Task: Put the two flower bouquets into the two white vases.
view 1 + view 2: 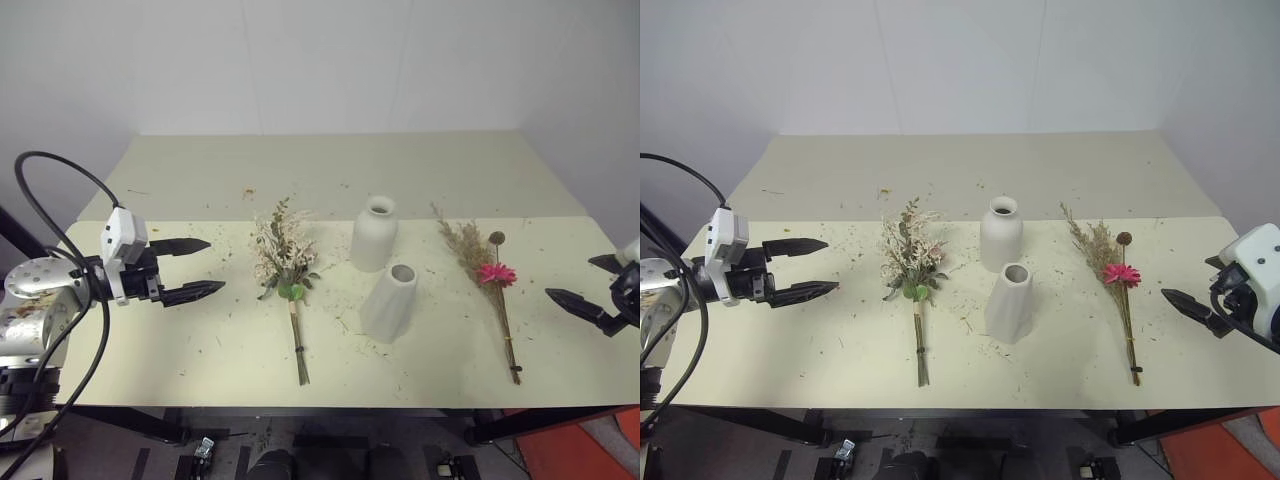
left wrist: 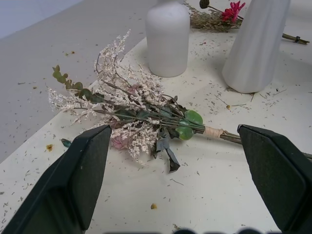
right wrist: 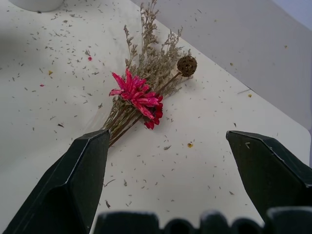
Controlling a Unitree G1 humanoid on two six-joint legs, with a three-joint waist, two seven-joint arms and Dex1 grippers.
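Observation:
Two white vases stand mid-table: a bottle-shaped vase and, nearer me, a tapered cone vase. The fuller bouquet with cream flowers and green leaves lies flat left of them, stem toward me. The slim bouquet of dried grasses with a magenta daisy and a brown pod lies flat to their right. My left gripper hovers open left of the fuller bouquet, empty. At the table's right edge my right gripper is open and empty, right of the slim bouquet. The left wrist view looks at the fuller bouquet.
The cream table is strewn with small plant crumbs. A seam runs across it behind the vases, with a second tabletop beyond. A black cable loops over my left arm. White walls stand behind.

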